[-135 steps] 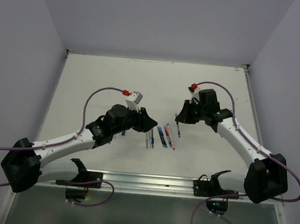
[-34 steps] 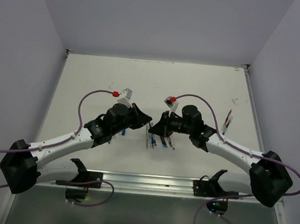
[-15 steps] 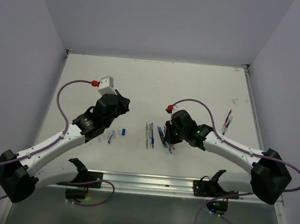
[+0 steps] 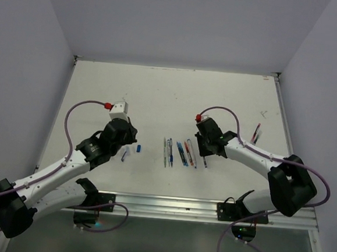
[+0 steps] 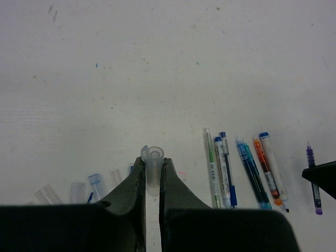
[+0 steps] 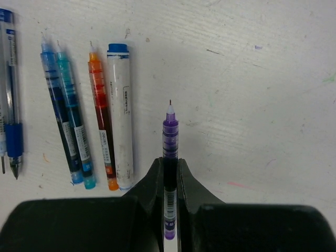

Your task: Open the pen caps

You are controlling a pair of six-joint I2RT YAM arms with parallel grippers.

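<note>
Right, your white table fills the overhead view, scuffed and flecked with small ink marks. Your left arm reaches in from the near-left corner, and your right arm bends in from the near-right.

Now the left claw: it's clenched on a clear cap. The cap stands upright between the fingertips, its open mouth poking out above them, clear of the table. From above, that claw sits left of the middle, well apart from the other one.

Over to the right claw: clamped tight on a purple pen. The barrel runs straight out between the fingers and the bare tip points away from the wrist, no cap on it. Overhead, that claw hangs just beside the right end of the pen row.

That row lies flat between your two claws. Seen from the right wrist, it has a white barrel with a blue end, then an orange pen, a teal pen and a blue pen touching side by side. Two more pens lie off near the table's right edge.

Smallest last: loose caps lie in a cluster on the table under your left claw, mostly clear. A blue cap lies just right of that claw.
</note>
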